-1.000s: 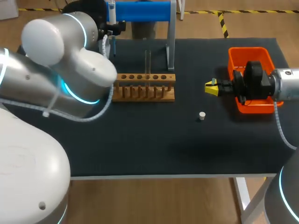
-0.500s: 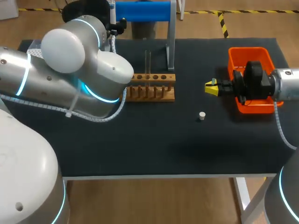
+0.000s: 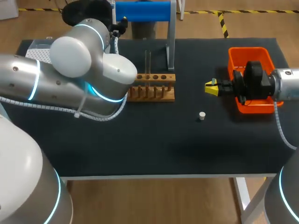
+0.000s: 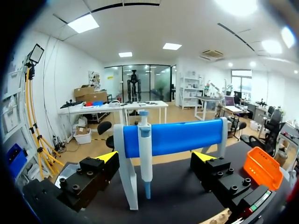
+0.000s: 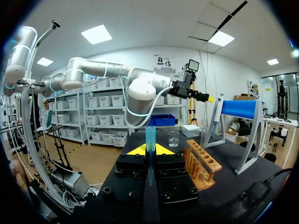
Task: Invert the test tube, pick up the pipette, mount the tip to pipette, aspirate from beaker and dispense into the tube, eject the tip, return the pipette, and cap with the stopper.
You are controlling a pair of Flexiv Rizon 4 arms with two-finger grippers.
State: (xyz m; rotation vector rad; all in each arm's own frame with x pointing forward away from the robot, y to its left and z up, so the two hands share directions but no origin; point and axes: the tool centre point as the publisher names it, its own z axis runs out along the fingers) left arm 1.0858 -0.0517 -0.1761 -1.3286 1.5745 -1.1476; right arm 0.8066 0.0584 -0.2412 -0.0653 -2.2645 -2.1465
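The pipette [image 4: 145,158] hangs upright on the blue stand [image 4: 173,135], straight ahead of my left gripper [image 4: 156,158], whose jaws are open on either side of it without touching. In the head view that gripper [image 3: 120,24] is at the stand [image 3: 142,10] at the table's back. The clear test tube [image 3: 147,60] stands in the wooden rack [image 3: 152,86]. A white stopper [image 3: 202,115] lies on the mat. My right gripper [image 3: 211,87] is shut beside the orange bin [image 3: 250,58]. A slim teal piece [image 5: 150,137] shows at its tips [image 5: 150,149]. The beaker [image 5: 174,138] stands beyond.
A white tip box [image 3: 39,49] sits at the back left, partly behind my left arm [image 3: 79,79], which also hides the beaker in the head view. The rack [image 5: 201,163] lies ahead of the right gripper.
My left arm has swung right and toward the back, closer to the pipette stand. The right arm and the objects on the table have not moved.
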